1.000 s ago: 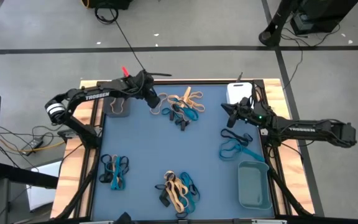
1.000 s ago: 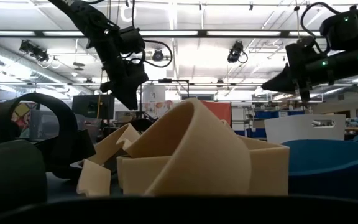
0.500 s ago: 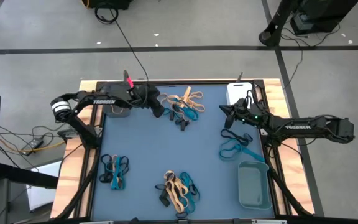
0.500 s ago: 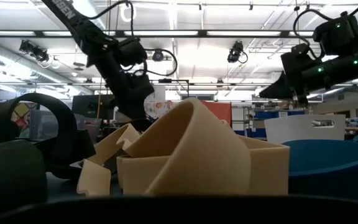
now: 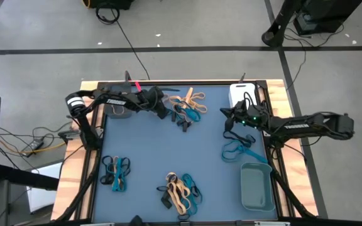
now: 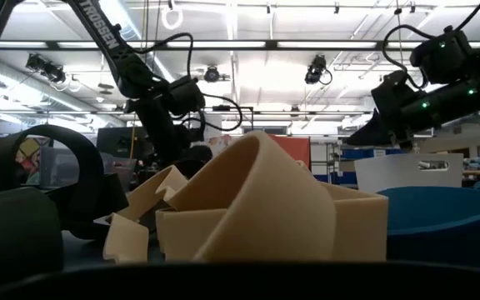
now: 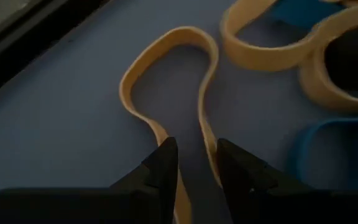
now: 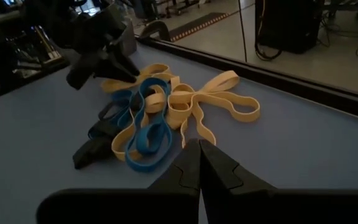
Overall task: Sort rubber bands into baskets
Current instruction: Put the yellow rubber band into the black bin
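Hard to read much from table height: a big tan band (image 6: pixel 257 200) fills the foreground, out of focus, with a dark loop (image 6: pixel 52 179) at its side, hiding most of the surface behind. Only the rim of the white basket (image 6: pixel 407 171) peeks out there. From above, the dark grey basket (image 5: pixel 119 109) sits half covered by the left arm at the far left corner of the blue mat (image 5: pixel 168 150).

Down low at the far cluster of rubber bands (image 5: pixel 187 107), the left gripper (image 5: pixel 166 113). Fingers partly apart, straddling both strands of a thin tan loop (image 7: pixel 166 81) lying flat on the mat; that loop pinches to a narrow waist near the fingertips (image 7: pixel 164 158), its lower end cut off behind them. Beside it, thicker tan bands (image 7: pixel 291 50) and a blue one (image 7: pixel 328 149), cropped at the edge.

Over at the right side, the right gripper (image 5: pixel 226 114), raised off the mat just beside the white basket (image 5: pixel 241 94), fingers pressed together on nothing, pointed toward the same tangle of tan, blue and black loops (image 8: pixel 160 118).

Elsewhere on the mat: a loose teal band (image 5: pixel 236 150) near the grey-teal basket (image 5: pixel 256 186), a teal-and-black clump (image 5: pixel 115 172) near left, a mixed pile (image 5: pixel 180 192) at the near edge.
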